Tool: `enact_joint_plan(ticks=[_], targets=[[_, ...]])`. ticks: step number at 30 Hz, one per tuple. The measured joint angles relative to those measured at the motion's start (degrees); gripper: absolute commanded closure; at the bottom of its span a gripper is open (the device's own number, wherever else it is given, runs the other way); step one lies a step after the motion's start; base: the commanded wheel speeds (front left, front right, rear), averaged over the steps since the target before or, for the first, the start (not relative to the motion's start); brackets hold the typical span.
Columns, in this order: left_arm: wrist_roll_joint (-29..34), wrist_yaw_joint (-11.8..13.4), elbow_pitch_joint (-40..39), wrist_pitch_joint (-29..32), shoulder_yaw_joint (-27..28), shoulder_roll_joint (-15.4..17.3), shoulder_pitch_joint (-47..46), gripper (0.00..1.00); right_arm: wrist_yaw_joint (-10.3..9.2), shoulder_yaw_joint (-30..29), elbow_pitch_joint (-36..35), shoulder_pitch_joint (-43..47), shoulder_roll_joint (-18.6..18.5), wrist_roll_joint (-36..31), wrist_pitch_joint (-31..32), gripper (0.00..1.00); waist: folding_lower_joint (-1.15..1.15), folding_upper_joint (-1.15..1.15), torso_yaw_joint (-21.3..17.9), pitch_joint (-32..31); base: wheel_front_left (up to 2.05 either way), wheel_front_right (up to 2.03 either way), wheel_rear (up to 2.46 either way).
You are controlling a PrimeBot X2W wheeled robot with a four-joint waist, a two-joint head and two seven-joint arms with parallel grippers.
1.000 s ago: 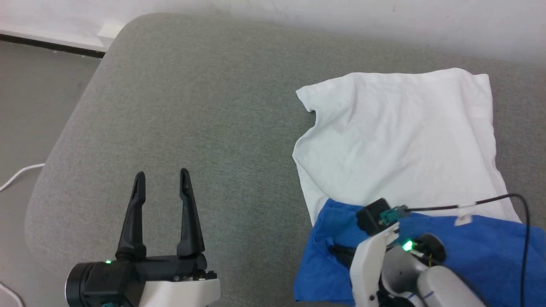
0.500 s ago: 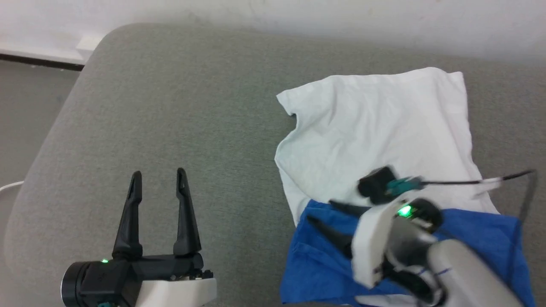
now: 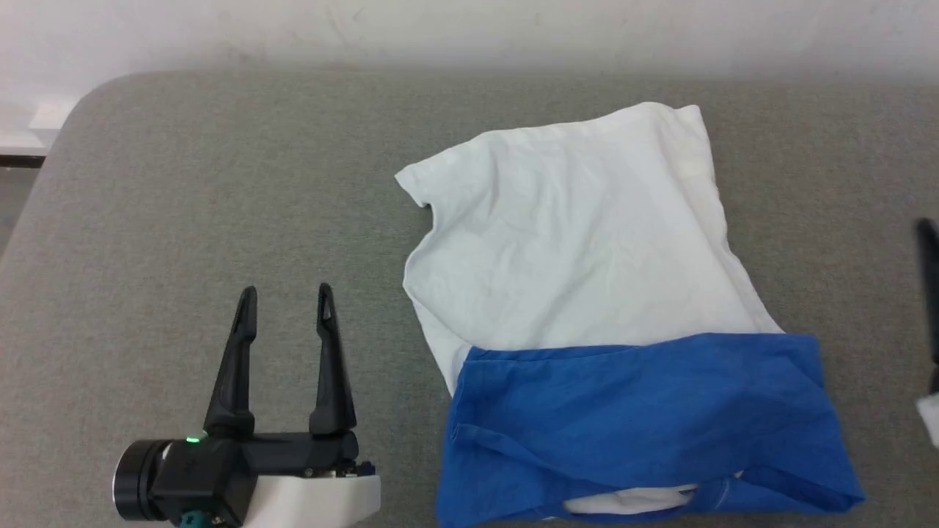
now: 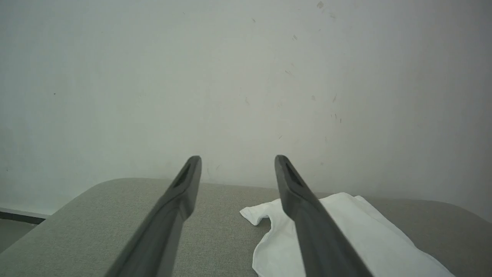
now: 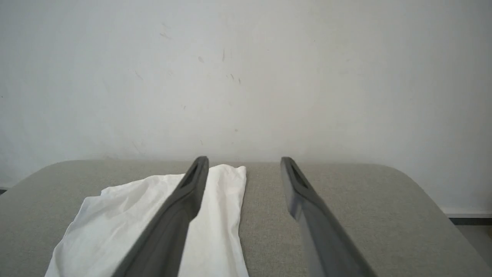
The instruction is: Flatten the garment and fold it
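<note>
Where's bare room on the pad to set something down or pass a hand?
Widest free patch: grey pad left of the garment, from the open left gripper back to the wall. A thinner strip runs behind the garment along the wall. Right of the garment is also a wide stretch of bare pad, with the open right gripper beside it.

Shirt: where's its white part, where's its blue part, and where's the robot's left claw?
shirt's white part [image 3: 579, 242]: head view, middle of the white cloth.
shirt's blue part [image 3: 638, 411]: head view, middle of the blue cloth across the near end.
left claw [image 3: 286, 288]: head view, midway between its two fingertips.
</note>
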Motion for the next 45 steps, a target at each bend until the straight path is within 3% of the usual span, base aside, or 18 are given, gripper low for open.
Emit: enact_joint_plan(ticks=[5,13,16,25,30,36,45], targets=[[0.52,-0.44,1.89,0.29,-0.87,0.60,0.05,0.00,0.00,-5.41,-0.76,6.62,6.64,-1.82,-6.34,0.00,0.00,0.00,-1.69,0.17,0.00,0.00,0.00],[0.51,-0.45,3.11,1.08,-0.81,0.85,-0.34,0.00,0.00,-3.25,0.88,9.50,9.33,-2.71,-10.09,0.00,0.00,0.00,-3.26,0.73,0.00,0.00,0.00],[1.00,-2.21,3.04,3.85,-0.69,2.49,-4.71,0.00,0.00,-2.77,0.49,9.32,9.34,-3.21,-10.46,0.00,0.00,0.00,-3.40,1.70,0.00,0.00,0.00],[1.30,-14.17,6.95,25.99,-1.10,9.31,-32.96,0.00,0.00,-2.53,-1.70,5.45,5.87,-1.75,-11.09,0.00,0.01,0.00,-3.43,7.35,0.00,0.00,0.00],[-1.15,-19.35,13.27,38.28,-1.66,9.57,-46.52,0.00,0.00,-2.97,-2.61,4.90,4.14,0.44,-11.41,0.00,0.01,0.00,-3.54,11.45,0.00,0.00,0.00],[-3.08,-22.64,20.45,50.08,-3.33,9.84,-55.13,0.00,0.00,-3.25,-3.69,3.88,1.78,2.57,-11.88,0.00,0.02,0.00,-3.91,16.81,0.00,0.00,0.00],[-4.16,-22.60,24.59,62.60,-4.81,10.84,-57.71,0.00,0.00,-2.35,-3.41,2.50,-0.77,5.05,-12.56,0.00,0.02,0.00,-5.53,24.15,0.00,0.00,0.00]])
